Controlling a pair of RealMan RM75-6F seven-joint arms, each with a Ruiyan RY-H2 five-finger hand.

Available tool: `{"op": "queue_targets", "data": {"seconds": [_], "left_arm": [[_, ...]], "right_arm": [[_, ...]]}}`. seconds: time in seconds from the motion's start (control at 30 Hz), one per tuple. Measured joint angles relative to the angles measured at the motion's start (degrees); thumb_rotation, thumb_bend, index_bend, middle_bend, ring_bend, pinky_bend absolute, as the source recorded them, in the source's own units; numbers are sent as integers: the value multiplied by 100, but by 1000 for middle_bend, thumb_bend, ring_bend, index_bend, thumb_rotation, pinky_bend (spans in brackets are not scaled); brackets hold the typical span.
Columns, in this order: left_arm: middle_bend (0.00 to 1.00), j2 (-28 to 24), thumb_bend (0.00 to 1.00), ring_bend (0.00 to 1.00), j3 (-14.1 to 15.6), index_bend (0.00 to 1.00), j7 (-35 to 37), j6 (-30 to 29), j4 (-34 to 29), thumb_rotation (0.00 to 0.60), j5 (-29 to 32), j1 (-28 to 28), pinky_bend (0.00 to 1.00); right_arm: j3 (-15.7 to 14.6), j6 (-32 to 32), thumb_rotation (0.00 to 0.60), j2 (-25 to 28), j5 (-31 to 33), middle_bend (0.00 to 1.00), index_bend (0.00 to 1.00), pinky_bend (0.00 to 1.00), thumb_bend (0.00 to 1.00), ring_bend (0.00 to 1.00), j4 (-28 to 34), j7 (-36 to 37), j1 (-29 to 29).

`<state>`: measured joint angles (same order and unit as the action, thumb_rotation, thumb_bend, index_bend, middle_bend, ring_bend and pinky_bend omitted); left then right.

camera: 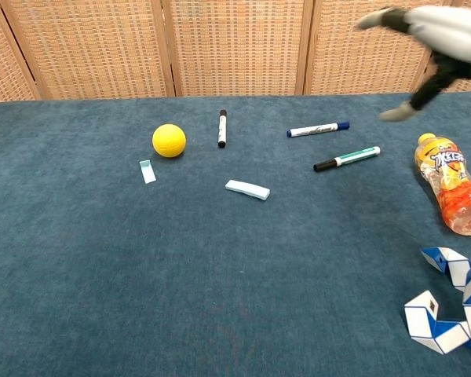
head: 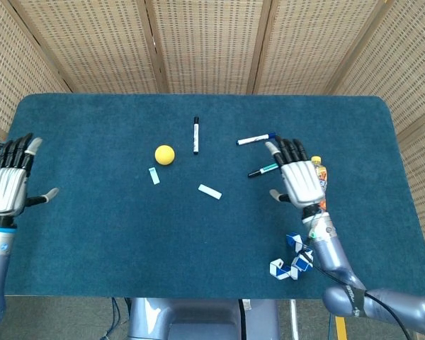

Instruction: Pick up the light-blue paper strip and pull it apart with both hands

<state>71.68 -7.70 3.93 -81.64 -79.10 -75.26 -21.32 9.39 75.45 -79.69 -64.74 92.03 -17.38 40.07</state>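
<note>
While both paper strip pieces (head: 210,192) lie mid-table, each empty, spread robot hand (head: 299,182) hovers well apart.

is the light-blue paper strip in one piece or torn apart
Torn apart: a short piece lies near the yellow ball, and a longer piece lies separately on the table. Neither hand holds either piece.

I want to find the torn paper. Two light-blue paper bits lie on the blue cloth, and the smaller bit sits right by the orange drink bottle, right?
Not quite. The smaller light-blue paper bit lies beside the yellow ball, far from the orange drink bottle. The longer light-blue paper bit lies mid-table. The head view shows both on the blue cloth.
</note>
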Motion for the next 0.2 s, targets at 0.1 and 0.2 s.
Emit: {"op": "queue_targets", "data": {"seconds": [0.1, 0.2], "left_arm": [[0, -233, 0, 0, 68, 0, 212, -211, -479, 600, 173, 422, 0], [0, -402, 0, 0, 224, 0, 432, -310, -827, 600, 231, 759, 0]], "right_arm": [[-217, 443, 600, 218, -441, 0, 0, 0, 0, 0, -231, 536, -469], [-428, 891, 600, 409, -778, 0, 0, 0, 0, 0, -462, 948, -946]]}}
